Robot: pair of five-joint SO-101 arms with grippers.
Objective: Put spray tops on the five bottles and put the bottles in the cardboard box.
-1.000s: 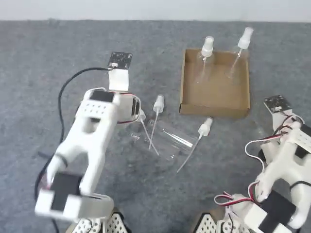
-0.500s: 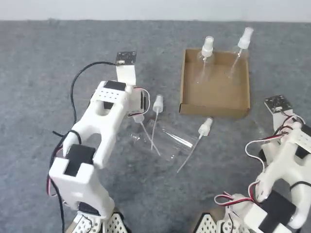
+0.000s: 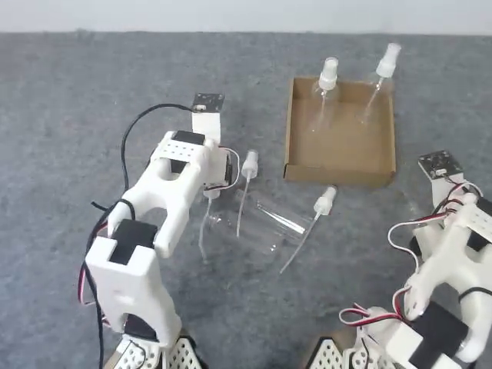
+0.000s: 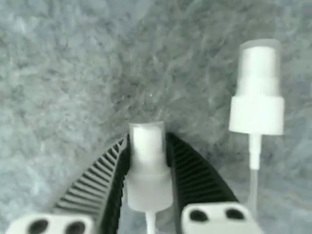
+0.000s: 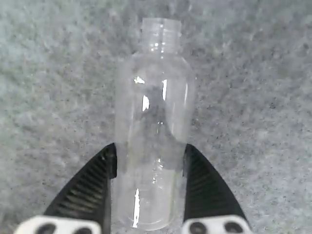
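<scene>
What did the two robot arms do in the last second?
The left arm lowered to the table top, and its jaws, shut on a white plastic spray top, turned it so its thin tube now points back toward the robot instead of slanting sideways. The right arm stayed put, jaws holding the clear plastic bottle. The brown cardboard box kept its place.

arms (image 3: 165, 192) white plastic | servos (image 3: 127, 254) black | cables (image 3: 124, 154) black, red-white | tool fingers (image 4: 195, 180) black, ribbed
</scene>
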